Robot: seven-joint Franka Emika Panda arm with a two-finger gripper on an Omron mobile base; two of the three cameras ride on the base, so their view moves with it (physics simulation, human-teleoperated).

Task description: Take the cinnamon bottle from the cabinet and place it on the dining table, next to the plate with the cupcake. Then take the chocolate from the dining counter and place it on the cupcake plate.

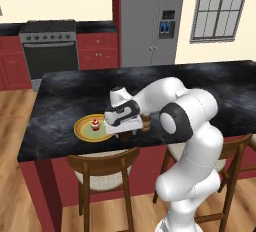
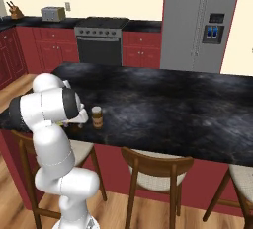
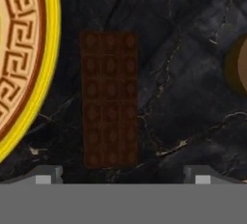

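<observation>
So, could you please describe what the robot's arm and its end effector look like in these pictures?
The arm is glossy white, made of rounded, bulbous segments with dark grey to black bands and caps at the joints. The end effector hangs from a white hand with a black panel on its side. In the hand view its two finger tips look small, blocky and grey. No cables or markings are visible.

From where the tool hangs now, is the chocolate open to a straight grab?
Probably yes: the open tool hangs right over the chocolate, which lies flat and bare between the plate and the bottle, touching neither.
</observation>
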